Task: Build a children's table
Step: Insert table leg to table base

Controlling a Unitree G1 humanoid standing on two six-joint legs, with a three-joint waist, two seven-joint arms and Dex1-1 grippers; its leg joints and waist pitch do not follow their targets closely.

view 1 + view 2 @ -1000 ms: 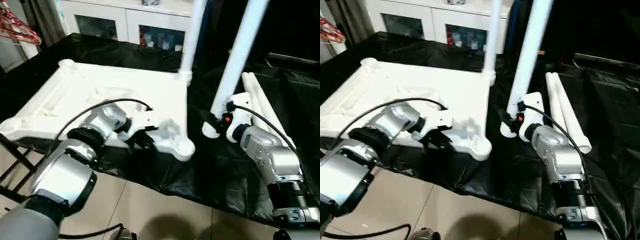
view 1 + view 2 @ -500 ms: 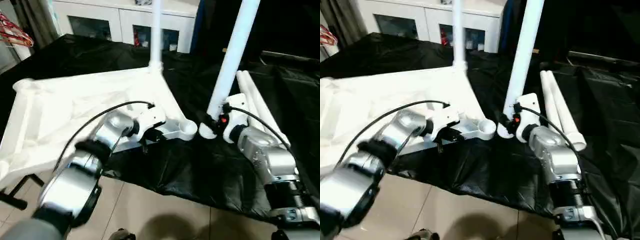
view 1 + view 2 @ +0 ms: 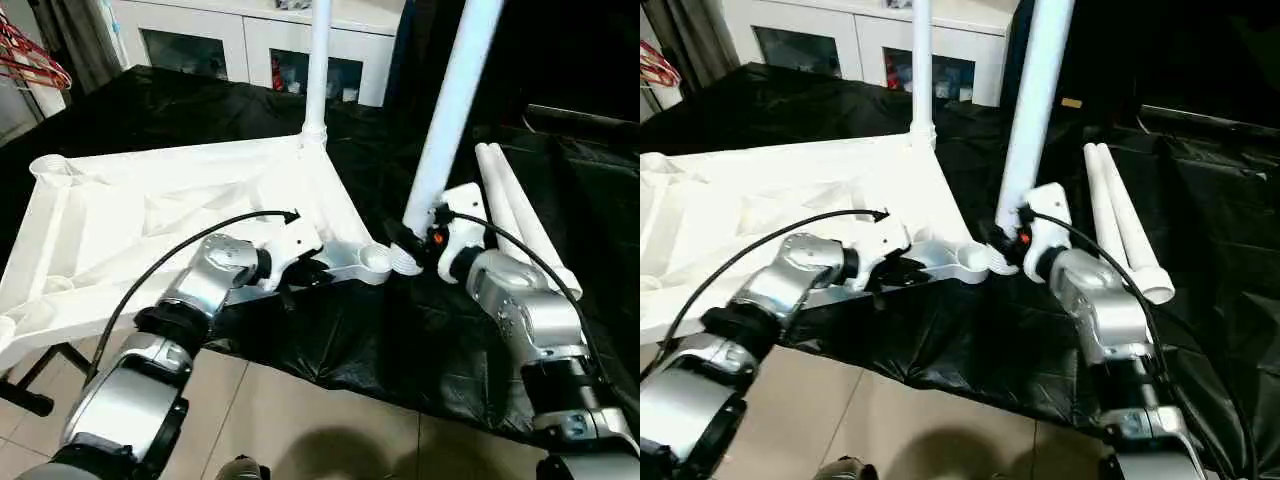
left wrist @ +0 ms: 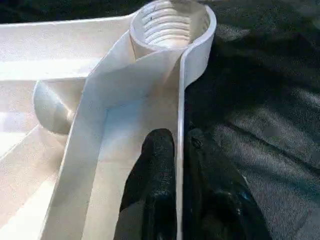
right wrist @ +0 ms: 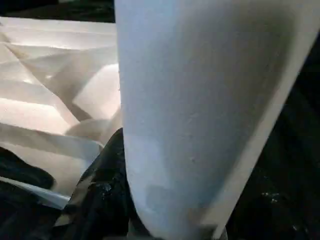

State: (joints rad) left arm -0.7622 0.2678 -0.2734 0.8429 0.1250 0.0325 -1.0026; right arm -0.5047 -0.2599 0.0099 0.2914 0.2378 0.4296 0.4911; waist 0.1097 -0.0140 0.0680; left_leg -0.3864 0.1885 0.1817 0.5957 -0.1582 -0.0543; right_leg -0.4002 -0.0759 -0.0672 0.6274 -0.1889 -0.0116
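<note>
End effectors pinch tabletop (image 3: 150, 210) rim and, seemingly, leg (image 3: 452, 110).

Right wrist cam is pretty much up against the white leg (image 5: 200, 100), a fat smooth tube running up out of frame, with a pale lit strip down one edge. One black finger (image 5: 102, 197) of the right gripper (image 5: 150, 220) presses against the leg's side low down, so it's clamped on it. Behind sits the white table top (image 5: 50, 85), ribbed underside up, ridges crossing at angles. Black crinkly sheet (image 5: 285, 190) shows on the leg's other side.
</note>
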